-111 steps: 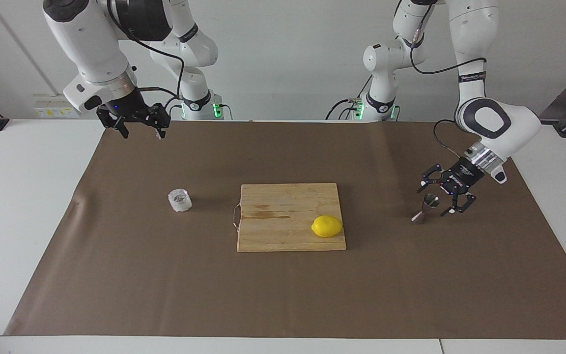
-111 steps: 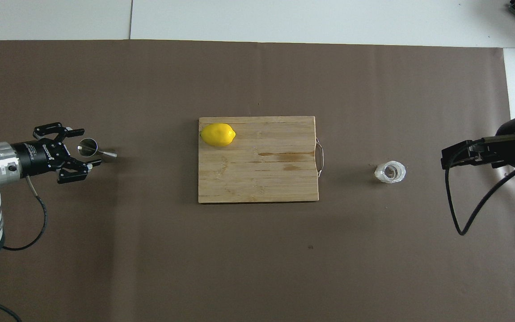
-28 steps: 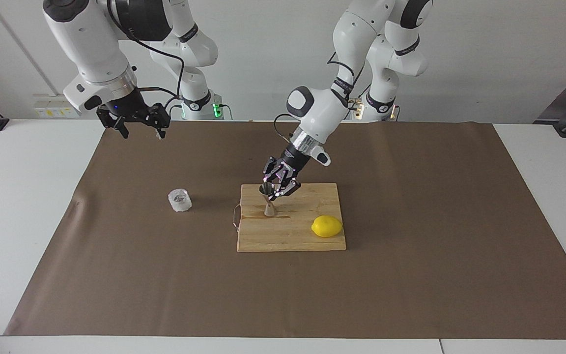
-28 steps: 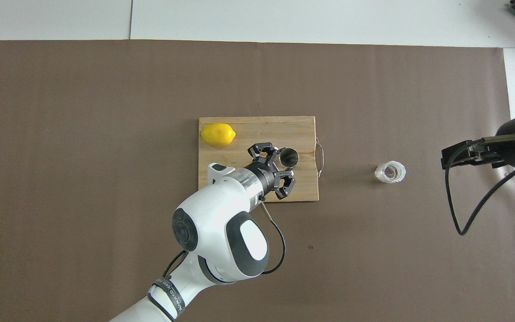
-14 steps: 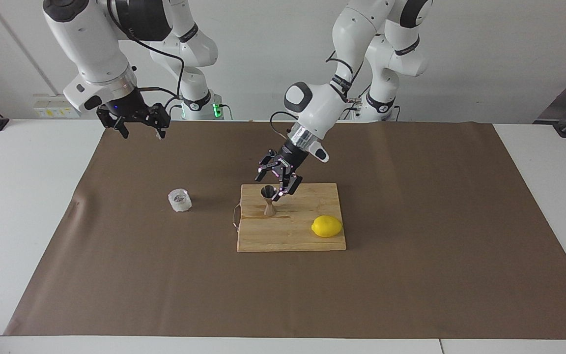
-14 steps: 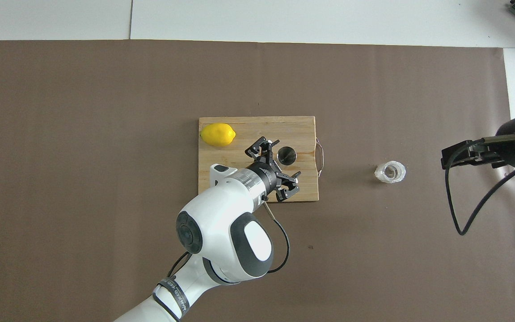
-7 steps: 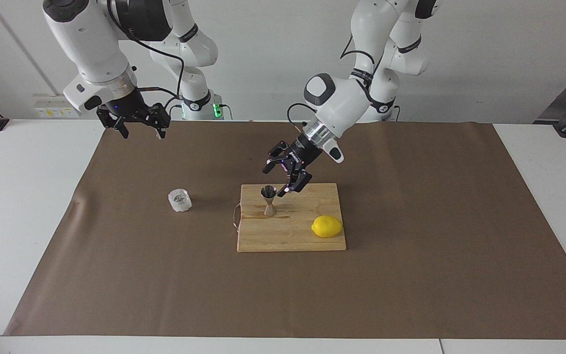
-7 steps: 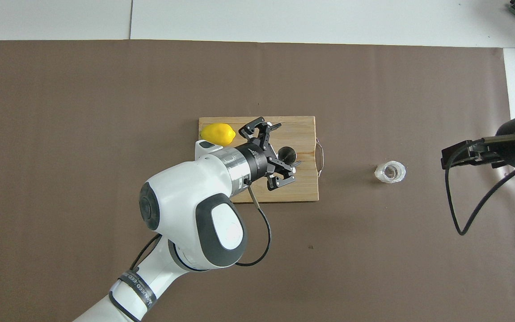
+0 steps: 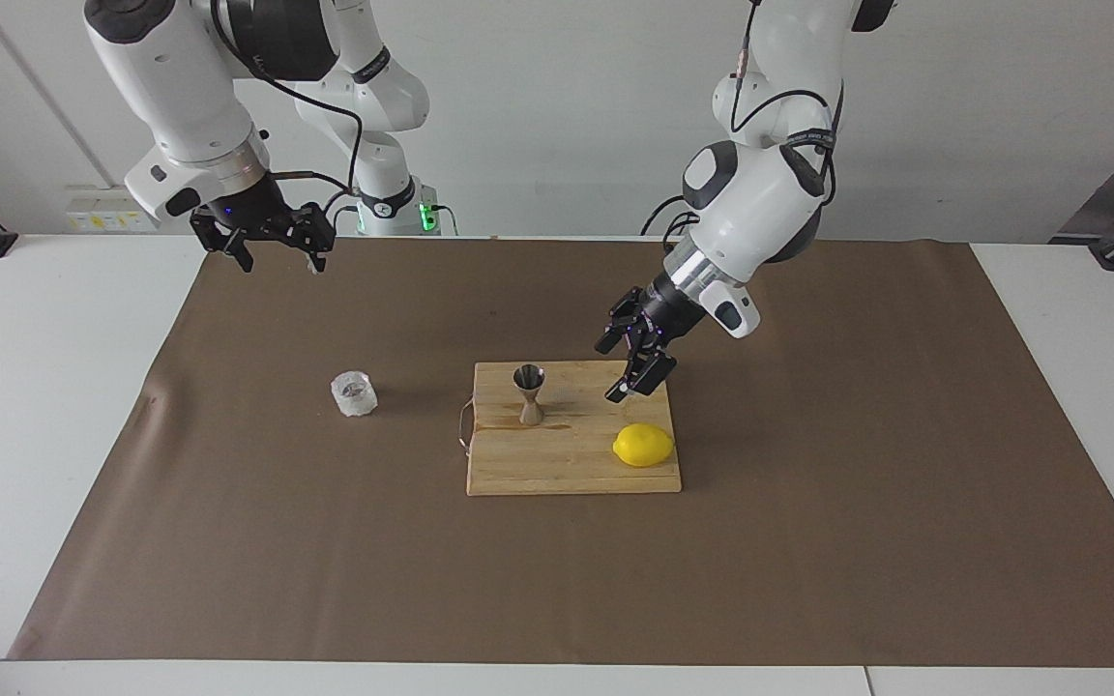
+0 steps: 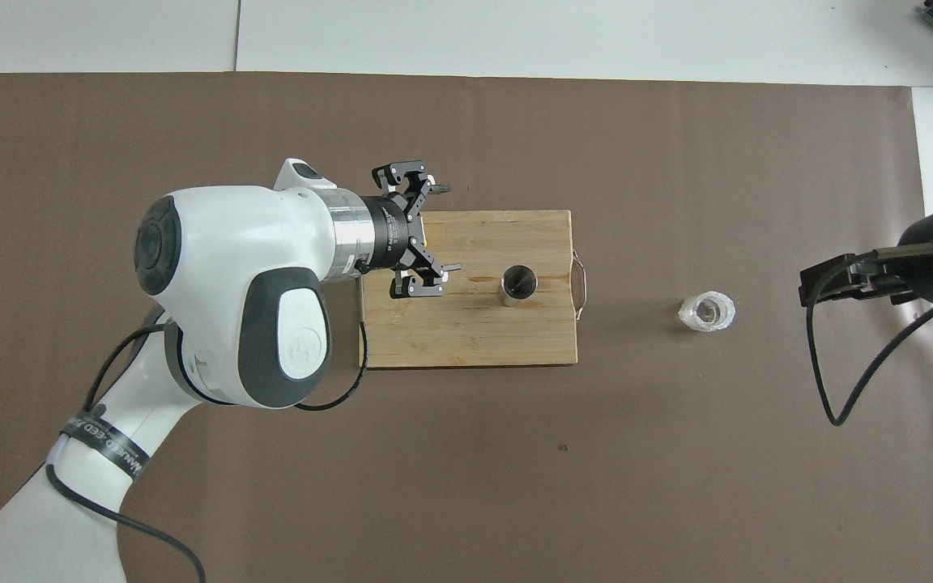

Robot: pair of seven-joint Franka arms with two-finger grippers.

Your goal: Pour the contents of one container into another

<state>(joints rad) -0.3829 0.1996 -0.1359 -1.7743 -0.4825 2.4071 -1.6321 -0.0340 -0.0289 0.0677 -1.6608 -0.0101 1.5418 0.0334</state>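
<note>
The steel jigger [image 9: 529, 391] is standing upright and free on the wooden cutting board [image 9: 571, 459], toward the board's handle end, so in my judgement the receiving vessel is placed and the pouring step is about to open. The left gripper [image 9: 636, 358] is hanging over the board with its fingers spread and nothing between them; in the facing view it sits at about three o'clock from the jigger and at about twelve o'clock from the lemon [image 9: 643, 445]. The faceted glass tumbler [image 9: 354, 393] is resting on the brown mat, well apart from the board at about nine o'clock from the jigger in that same view. The right gripper [image 9: 272, 237] is waiting in the air, released and empty, at about eleven o'clock from the tumbler. The next move probably calls for the right gripper to drop onto the tumbler, clamp its sides, carry it level to the jigger and tip it over the narrow mouth. Counted: one jigger, one tumbler, one lemon, one board, two grippers.
</note>
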